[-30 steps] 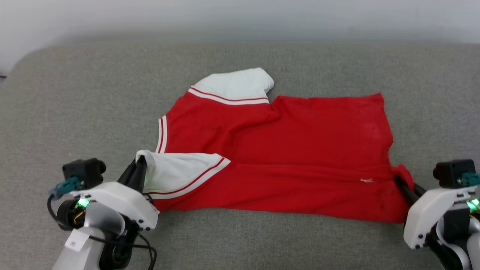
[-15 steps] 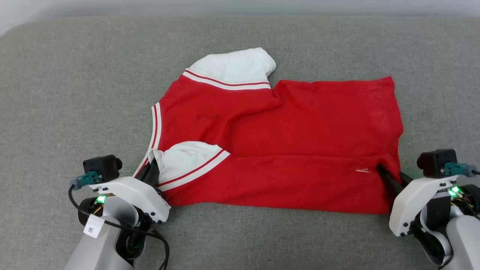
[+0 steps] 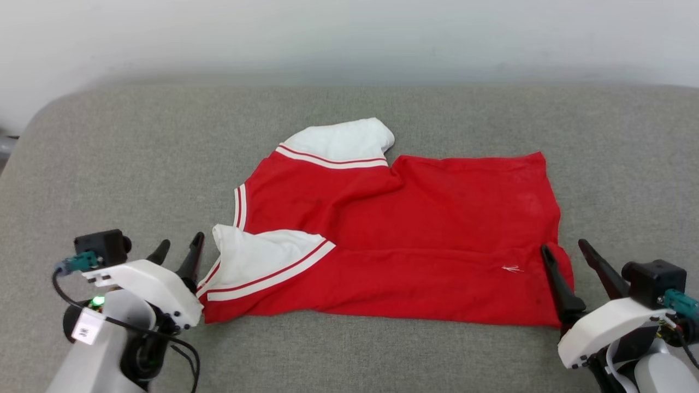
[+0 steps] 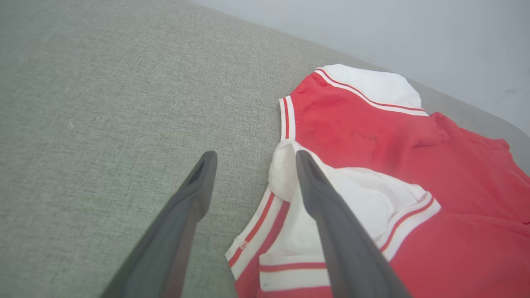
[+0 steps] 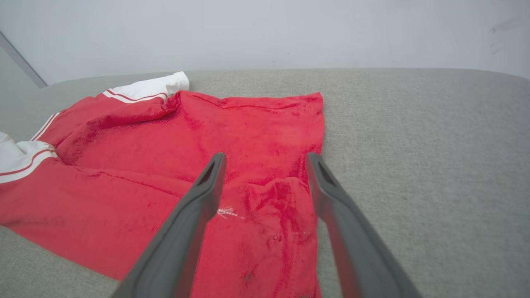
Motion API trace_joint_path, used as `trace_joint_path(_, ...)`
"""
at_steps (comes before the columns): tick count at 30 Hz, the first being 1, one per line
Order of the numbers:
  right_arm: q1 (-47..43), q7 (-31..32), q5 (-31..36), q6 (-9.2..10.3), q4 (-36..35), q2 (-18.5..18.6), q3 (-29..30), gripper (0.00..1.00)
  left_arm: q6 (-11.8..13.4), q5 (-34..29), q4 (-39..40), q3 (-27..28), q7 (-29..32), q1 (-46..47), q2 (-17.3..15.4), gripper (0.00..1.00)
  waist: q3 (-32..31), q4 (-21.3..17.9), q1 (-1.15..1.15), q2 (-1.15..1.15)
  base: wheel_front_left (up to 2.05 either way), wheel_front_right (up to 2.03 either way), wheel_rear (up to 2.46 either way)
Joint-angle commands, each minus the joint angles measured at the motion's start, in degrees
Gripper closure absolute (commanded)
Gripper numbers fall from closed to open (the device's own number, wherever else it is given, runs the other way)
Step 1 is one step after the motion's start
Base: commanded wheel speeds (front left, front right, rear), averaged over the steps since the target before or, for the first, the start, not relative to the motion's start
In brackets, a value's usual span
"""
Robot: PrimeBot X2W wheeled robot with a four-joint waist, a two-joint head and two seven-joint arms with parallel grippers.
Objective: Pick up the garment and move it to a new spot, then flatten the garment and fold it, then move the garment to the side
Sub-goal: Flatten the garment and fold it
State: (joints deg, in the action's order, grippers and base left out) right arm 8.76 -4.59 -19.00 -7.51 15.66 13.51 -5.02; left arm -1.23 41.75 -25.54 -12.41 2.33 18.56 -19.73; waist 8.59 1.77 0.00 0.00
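The garment is bright red, sleeves white, trim red-striped white — surface grey, perhaps flecked.

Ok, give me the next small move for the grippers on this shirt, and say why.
Probably lift both clear, then reach the left gripper to the near left corner, by the near white sleeve. The left gripper and right gripper stand open, holding nothing; the garment lies with its near edge folded over, while that sleeve sticks out beyond the red body.
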Motion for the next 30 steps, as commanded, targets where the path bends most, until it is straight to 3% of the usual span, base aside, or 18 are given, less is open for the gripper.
trace_joint_path(1, -1.5, -0.3, 0.7, 0.04, -1.3, -1.0, 0.6, 0.00, 0.5, 0.9, 1.5, 0.5, 2.0, -1.0, -1.2, 0.00, -1.9, -0.7, 0.00, 0.00, 0.00, 0.00, 0.00)
trace_joint_path(9, -6.1, 2.6, 3.5, 0.04, -9.2, -3.9, 3.7, 0.00, 2.0, 5.8, 10.5, -0.9, 23.7, -2.1, -8.5, 0.00, -3.3, -2.2, 0.00, 0.00, 0.00, 0.00, 0.00)
trace_joint_path(14, -7.1, 4.0, 4.4, 0.04, -13.3, -5.4, 4.7, 0.00, 5.5, 10.5, 14.3, -0.7, 36.5, -2.7, -11.3, 0.00, -1.4, -4.1, 0.00, 0.00, 0.00, 0.00, 0.00)
trace_joint_path(19, -6.2, 4.8, 4.3, 0.04, -14.6, -5.8, 4.8, 0.00, 9.3, 11.9, 14.0, -0.8, 42.2, -2.9, -12.1, 0.00, 1.8, -5.8, 0.00, 0.00, 0.00, 0.00, 0.00)
trace_joint_path(26, -5.3, 5.0, 3.6, 0.04, -14.1, -6.1, 5.3, 0.00, 10.3, 13.5, 9.4, -1.8, 44.2, -4.1, -9.8, 0.00, 4.3, -7.0, 0.00, 0.00, 0.00, 0.00, 0.00)
trace_joint_path(27, -5.2, 5.1, 3.5, 0.04, -14.1, -6.0, 5.4, 0.00, 10.1, 14.0, 8.4, -2.1, 44.3, -4.3, -9.0, 0.16, 4.5, -7.1, 0.00, 0.00, 0.00, 0.00, 0.00)
trace_joint_path(28, -5.1, 5.4, 3.3, 0.04, -13.9, -5.9, 5.6, 0.00, 9.8, 14.1, 7.4, -2.6, 44.3, -4.4, -8.2, 0.53, 4.6, -7.1, 0.00, 0.00, 0.00, 0.00, 0.00)
trace_joint_path(29, -5.1, 5.6, 3.1, 0.04, -13.8, -5.8, 5.8, 0.00, 9.6, 14.7, 6.6, -2.9, 44.4, -4.5, -7.4, 0.84, 4.7, -7.1, 0.00, 0.00, 0.00, 0.00, 0.00)
trace_joint_path(30, -5.1, 6.1, 2.8, 0.04, -13.6, -5.5, 6.0, 0.00, 9.2, 15.4, 5.9, -3.0, 44.4, -4.7, -6.4, 1.00, 4.6, -7.1, 0.00, 0.00, 0.00, 0.00, 0.00)
